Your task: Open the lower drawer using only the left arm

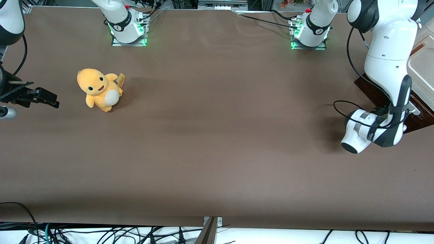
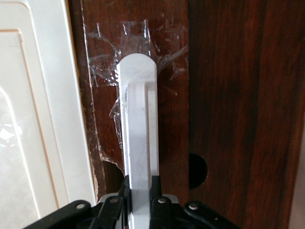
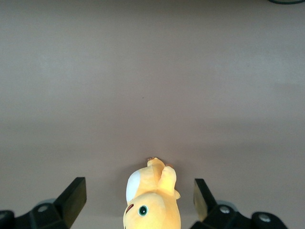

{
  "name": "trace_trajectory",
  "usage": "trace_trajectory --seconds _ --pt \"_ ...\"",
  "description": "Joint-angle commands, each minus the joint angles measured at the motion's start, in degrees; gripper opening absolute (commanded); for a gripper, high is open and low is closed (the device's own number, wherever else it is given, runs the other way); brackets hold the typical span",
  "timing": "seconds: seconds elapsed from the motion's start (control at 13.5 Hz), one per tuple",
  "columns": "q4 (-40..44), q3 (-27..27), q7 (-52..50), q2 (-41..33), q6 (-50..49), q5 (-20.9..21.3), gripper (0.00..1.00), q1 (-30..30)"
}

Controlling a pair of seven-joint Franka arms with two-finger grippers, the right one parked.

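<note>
The lower drawer's dark reddish-brown wood (image 2: pixel 224 95) fills the left wrist view, with clear tape around the rounded end of its long white bar handle (image 2: pixel 138 119). My gripper (image 2: pixel 141 185) is shut on that handle, one black finger (image 2: pixel 122 187) pressed on each side of the bar. In the front view the left arm (image 1: pixel 386 61) reaches down at the working arm's end of the table, and its wrist (image 1: pixel 371 130) hides the gripper. A strip of the drawer's dark wood (image 1: pixel 368 84) shows beside the arm.
The cream cabinet top (image 1: pixel 422 71) stands above the drawer at the table's end; its cream panel (image 2: pixel 43 119) lies beside the drawer wood. An orange plush toy (image 1: pixel 100 88) sits toward the parked arm's end. Two green-lit arm bases (image 1: pixel 308 30) stand at the back.
</note>
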Motion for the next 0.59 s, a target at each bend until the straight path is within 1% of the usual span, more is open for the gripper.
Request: trace_trajectory --seconds 0.0,0.3,0.52 --pt "2.49 -0.23 0.97 0.41 -0.88 -1.42 0.08 -2.54" --pt "2.77 -0.23 1.06 0.42 -0.8 -1.42 0.08 -5.27" --pt "4.69 -0.23 1.76 0.77 -0.88 -1.51 0.07 -6.5"
